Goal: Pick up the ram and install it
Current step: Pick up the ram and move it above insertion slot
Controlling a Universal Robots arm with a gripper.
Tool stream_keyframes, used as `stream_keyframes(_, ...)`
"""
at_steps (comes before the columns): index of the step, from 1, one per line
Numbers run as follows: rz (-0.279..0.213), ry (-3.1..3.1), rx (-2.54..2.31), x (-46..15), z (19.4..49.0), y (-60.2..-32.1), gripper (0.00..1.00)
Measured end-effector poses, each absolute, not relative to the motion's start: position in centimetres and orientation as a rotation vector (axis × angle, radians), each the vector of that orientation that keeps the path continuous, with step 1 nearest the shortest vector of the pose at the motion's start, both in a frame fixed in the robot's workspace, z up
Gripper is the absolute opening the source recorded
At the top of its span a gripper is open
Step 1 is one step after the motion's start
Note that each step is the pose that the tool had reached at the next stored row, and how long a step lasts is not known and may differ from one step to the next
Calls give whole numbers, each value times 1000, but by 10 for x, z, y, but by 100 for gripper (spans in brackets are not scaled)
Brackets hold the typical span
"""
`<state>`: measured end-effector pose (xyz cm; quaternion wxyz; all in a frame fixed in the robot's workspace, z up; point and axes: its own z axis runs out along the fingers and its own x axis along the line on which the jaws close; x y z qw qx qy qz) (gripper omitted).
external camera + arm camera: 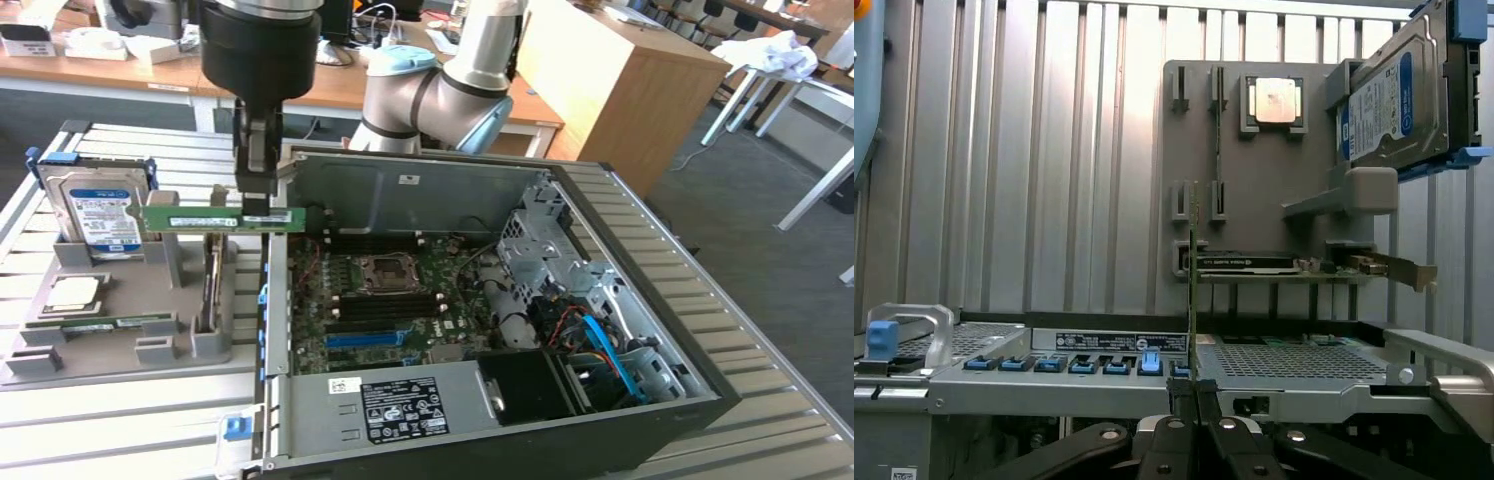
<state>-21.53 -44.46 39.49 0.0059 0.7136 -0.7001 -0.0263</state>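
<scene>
The ram [214,218] is a long green stick with a white label, held level in the air above the left wall of the open computer case [641,300], in the exterior view. My gripper [262,205] comes straight down from above and is shut on the stick's right end. In the wrist view the ram [1194,290] shows edge-on, running away from the closed fingers [1176,425]. The motherboard [387,300] lies below and to the exterior view's right, with dark memory slots beneath the processor socket [387,268]. A second green stick [127,322] lies in the grey holder [107,360].
The grey holder also carries a blue-labelled hard drive [100,210], a silver processor chip [74,292] and an upright card [211,285]. The case's drive cage [547,250] and cables [601,340] fill its right side. Slatted metal table [120,430] all around.
</scene>
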Motion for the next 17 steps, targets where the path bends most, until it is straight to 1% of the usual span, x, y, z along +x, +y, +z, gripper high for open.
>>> stream_keyframes(17,-83,-2191,2233,-182,395,-445,11)
